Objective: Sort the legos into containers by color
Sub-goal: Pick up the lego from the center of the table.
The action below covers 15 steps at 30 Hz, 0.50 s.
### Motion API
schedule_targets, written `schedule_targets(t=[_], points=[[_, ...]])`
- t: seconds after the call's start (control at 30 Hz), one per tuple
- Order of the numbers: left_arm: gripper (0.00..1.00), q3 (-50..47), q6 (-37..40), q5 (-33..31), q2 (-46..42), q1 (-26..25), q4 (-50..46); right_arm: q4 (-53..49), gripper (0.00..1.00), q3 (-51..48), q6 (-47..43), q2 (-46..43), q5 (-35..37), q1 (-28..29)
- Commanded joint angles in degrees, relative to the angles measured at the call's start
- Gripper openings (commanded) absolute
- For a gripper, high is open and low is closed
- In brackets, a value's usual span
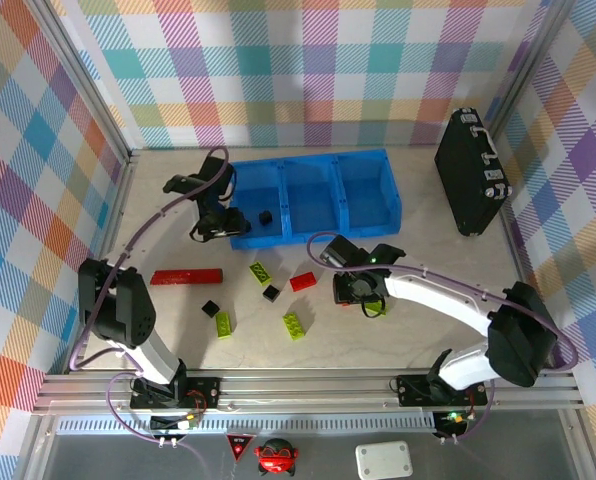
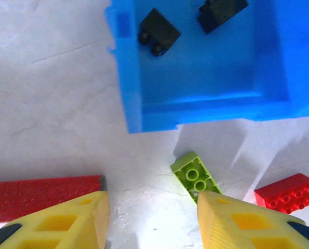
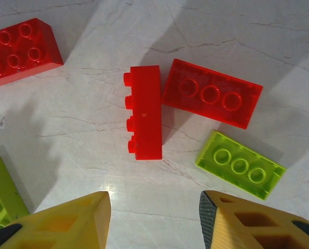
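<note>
We see the legos (image 1: 294, 325) as small studded plastic bricks, glossy and sharp-cornered, in black, lime green and red. Two black legos (image 2: 159, 30) lie inside the leftmost bin of the containers (image 1: 308, 158), three joined rectangular bins of translucent blue plastic with thin walls. The others are scattered on the pale, veined desk (image 1: 358, 345) in front of the containers. Just before the leftmost bin lies an opaque lime-green lego (image 2: 195, 176) with its hollow underside up, and near it a red lego (image 2: 286, 193). In front of the rightmost bin we find a red brick (image 3: 144, 111) on its side just beside an upside-down red lego (image 3: 211, 93), with an upside-down lime lego (image 3: 241, 165) near them. A long red bar (image 1: 186, 276) with a rough, dotted face lies in front and left of the containers; a black hard case (image 1: 470, 172) stands to their right. The left pincer (image 2: 152, 223) hangs at the near-left corner of the containers, its yellow fingers (image 2: 76, 223) spread with nothing between them. The right pincer (image 3: 154, 223) hovers over the red cluster, likewise spread and empty
</note>
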Motion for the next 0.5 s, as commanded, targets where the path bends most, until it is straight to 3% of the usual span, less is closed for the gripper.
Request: schedule_targets(t=[0.0,0.47], points=[[0.48,-2.69,1.8,-1.17,-3.68,1.33,0.01,2.44,0.49,-0.63,-0.23,1.59,-1.0,0.33],[0.48,-9.9,5.39,-3.58,-8.45,3.61,-1.95,8.89,0.44,-3.91,1.33,7.98,-1.47,0.3]])
